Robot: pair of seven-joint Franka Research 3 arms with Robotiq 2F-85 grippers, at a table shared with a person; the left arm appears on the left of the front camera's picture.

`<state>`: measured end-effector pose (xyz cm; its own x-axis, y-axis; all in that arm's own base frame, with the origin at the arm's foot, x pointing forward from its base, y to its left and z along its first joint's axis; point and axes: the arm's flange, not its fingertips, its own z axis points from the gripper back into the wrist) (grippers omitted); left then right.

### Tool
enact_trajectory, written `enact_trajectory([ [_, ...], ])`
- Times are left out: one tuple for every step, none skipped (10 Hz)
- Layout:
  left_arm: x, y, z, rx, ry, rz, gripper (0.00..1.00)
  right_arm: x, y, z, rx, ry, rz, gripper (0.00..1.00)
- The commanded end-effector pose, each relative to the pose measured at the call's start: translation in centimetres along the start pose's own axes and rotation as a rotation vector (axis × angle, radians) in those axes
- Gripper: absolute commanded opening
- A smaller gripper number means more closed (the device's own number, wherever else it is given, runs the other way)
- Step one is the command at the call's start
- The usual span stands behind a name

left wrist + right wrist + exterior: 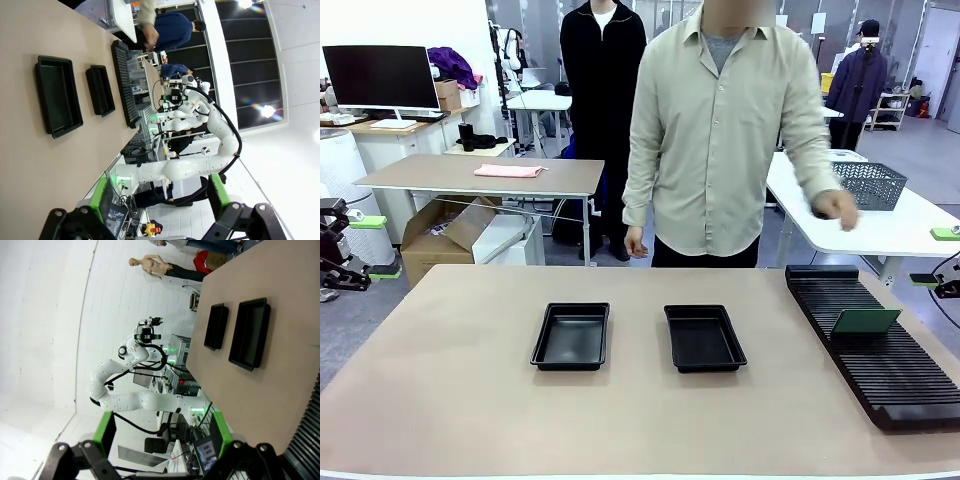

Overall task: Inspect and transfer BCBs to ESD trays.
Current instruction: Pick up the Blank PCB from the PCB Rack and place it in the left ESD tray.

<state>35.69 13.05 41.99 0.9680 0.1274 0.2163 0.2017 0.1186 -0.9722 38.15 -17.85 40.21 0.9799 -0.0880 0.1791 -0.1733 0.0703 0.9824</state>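
A wide beige table (pixel 440 400) fills the foreground of a bright, busy workshop. The left claw (pixel 377 246) hangs just off the table's left edge and the right claw (pixel 934 257) just off its right edge. Both have their green pads spread wide and hold nothing.

Two shallow black trays lie side by side between the claws, well apart from each. The left tray (pixel 572 336) is nearer the left claw and the right tray (pixel 704 338) nearer the right claw, and both are bare inside. Near the right claw, toward the table's middle from it, a long black ribbed rack (pixel 890 375) holds one green board (pixel 865 321), tilted on edge in a slot.

Across the table from the claws stands a person in a beige shirt (pixel 720 130), with one hand (pixel 835 208) held out on the right claw's side. Behind are a second person in black (pixel 602 100), a desk (pixel 440 178) with a pink cloth (pixel 508 171), a monitor (pixel 380 77), a cardboard box (pixel 445 235) and a mesh basket (pixel 870 184) on a white table (pixel 900 225).
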Motion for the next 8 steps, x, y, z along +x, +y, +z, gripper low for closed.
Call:
enact_trajectory([
  [0.1,-0.1,-0.1,-0.005,-0.006,-0.002,1.00,-0.2,0.3,-0.1,0.001,0.000,0.006,1.00],
  [0.1,-0.1,-0.1,-0.005,-0.006,-0.002,1.00,-0.2,0.3,-0.1,0.001,0.000,0.006,1.00],
  [0.1,-0.1,-0.1,-0.005,-0.006,-0.002,1.00,0.0,0.0,0.0,0.000,0.000,0.000,1.00],
  [0.1,-0.1,-0.1,-0.005,-0.006,-0.002,1.00,0.1,0.4,0.7,-0.011,-0.004,0.007,1.00],
  [0.1,-0.1,-0.1,-0.005,-0.006,-0.002,1.00,0.3,1.4,1.3,-0.036,-0.002,0.019,1.00],
  [0.1,-0.1,-0.1,-0.005,-0.006,-0.002,1.00,0.7,2.5,1.7,-0.055,0.007,0.030,1.00],
  [0.1,-0.1,-0.1,-0.005,-0.006,-0.002,1.00,1.2,3.7,2.0,-0.087,0.011,0.039,1.00],
  [0.1,-0.1,-0.1,-0.005,-0.006,-0.002,1.00,1.8,5.1,2.6,-0.112,0.019,0.056,1.00],
])
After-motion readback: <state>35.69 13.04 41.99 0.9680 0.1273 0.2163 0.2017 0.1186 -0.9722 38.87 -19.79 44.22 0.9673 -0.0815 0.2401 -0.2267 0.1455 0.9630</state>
